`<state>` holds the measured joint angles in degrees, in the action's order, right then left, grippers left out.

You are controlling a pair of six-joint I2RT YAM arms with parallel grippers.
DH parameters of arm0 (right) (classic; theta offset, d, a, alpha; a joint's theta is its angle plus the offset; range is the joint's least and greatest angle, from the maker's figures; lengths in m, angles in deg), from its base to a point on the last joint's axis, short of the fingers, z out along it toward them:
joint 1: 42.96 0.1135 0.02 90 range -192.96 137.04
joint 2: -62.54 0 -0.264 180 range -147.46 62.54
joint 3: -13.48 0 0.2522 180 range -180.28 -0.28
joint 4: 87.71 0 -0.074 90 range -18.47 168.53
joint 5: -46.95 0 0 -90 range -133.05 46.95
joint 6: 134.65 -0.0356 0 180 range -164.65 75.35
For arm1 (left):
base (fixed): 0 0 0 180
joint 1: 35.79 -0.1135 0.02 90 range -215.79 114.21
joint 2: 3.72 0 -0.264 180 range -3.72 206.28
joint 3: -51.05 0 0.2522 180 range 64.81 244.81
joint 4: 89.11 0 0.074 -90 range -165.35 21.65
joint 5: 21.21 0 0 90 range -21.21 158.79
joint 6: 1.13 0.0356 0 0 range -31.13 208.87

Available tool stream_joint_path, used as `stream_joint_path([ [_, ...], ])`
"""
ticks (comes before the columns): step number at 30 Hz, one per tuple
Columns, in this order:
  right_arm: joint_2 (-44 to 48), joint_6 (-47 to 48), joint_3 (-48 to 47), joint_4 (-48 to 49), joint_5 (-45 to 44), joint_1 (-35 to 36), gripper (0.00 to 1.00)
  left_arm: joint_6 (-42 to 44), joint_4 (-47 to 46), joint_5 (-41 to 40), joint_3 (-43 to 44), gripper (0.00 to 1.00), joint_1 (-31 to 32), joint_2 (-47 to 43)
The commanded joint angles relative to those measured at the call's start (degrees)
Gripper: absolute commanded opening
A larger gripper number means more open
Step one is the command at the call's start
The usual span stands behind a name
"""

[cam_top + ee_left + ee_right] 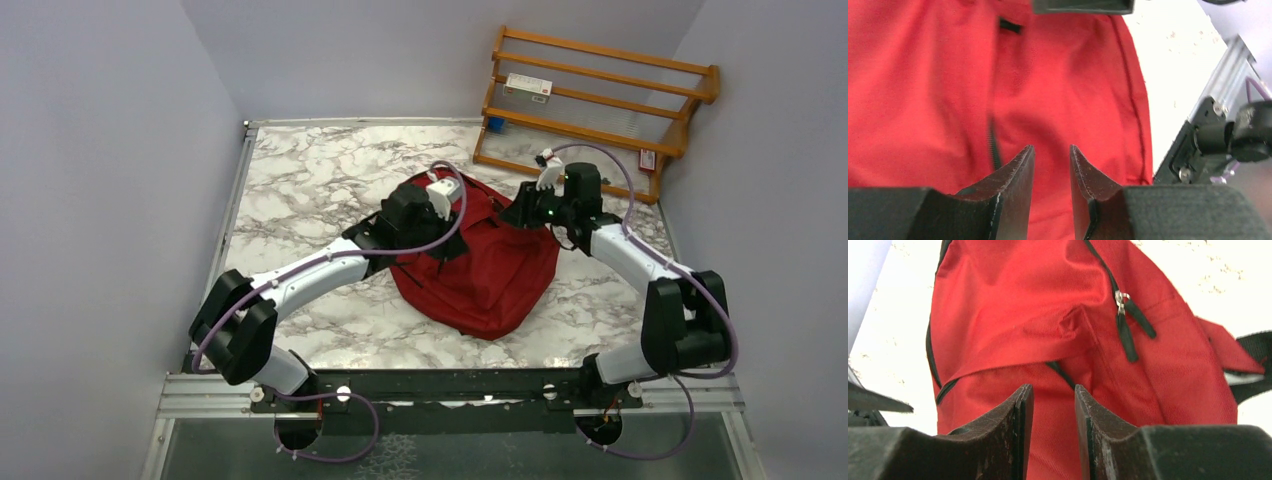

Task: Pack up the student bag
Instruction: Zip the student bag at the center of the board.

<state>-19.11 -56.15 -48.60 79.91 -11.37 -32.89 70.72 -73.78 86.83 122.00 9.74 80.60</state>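
The student bag (482,272) is a dark-red backpack lying flat in the middle of the marble table. My left gripper (435,238) hovers over its left upper part. In the left wrist view that gripper (1052,150) is open, and red fabric and a black zipper line (994,147) show beyond the jaws. My right gripper (521,212) sits at the bag's far right edge. In the right wrist view it (1053,389) is open too, above the bag's flap, with the zipper pulls (1127,325) and a black strap (1255,347) further off.
A wooden rack (600,105) leans in the back right corner with a white box (528,88) on it. An aluminium rail (450,392) runs along the table's near edge. Grey walls close in the left, back and right sides.
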Motion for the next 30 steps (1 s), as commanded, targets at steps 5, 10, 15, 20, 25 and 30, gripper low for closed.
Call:
stream_joint_path([
  [5, -11.19, 10.9, -10.67, -5.87, 8.69, -0.09, 0.41, -1.18, 1.87, 1.71, -0.72, 0.34, -7.6, -3.1],
  [10, -14.31, 13.12, -11.43, -8.19, 9.29, 0.34, 0.43, -1.1, 2.0, 1.82, -0.96, 0.34, -8.42, -3.54],
  [15, -15.25, 12.77, -10.3, -7.86, 9.59, 0.88, 0.44, -1.18, 1.79, 2.06, -0.85, 0.34, -8.78, -2.96],
  [20, -15.78, 12.64, -9.51, -7.19, 11.39, 1.51, 0.45, -1.33, 1.7, 2.0, -1.06, 0.34, -9.06, -2.45],
  [25, -17.9, 12.63, -10.11, -7.53, 10.69, 2.18, 0.44, -1.71, 1.34, 2.17, -1.42, 0.34, -9.15, -2.22],
  [30, -17.32, 11.91, -9.94, -7.12, 8.37, 2.75, 0.28, -1.71, 1.34, 1.78, -1.9, 0.34, -9.47, -2.64],
])
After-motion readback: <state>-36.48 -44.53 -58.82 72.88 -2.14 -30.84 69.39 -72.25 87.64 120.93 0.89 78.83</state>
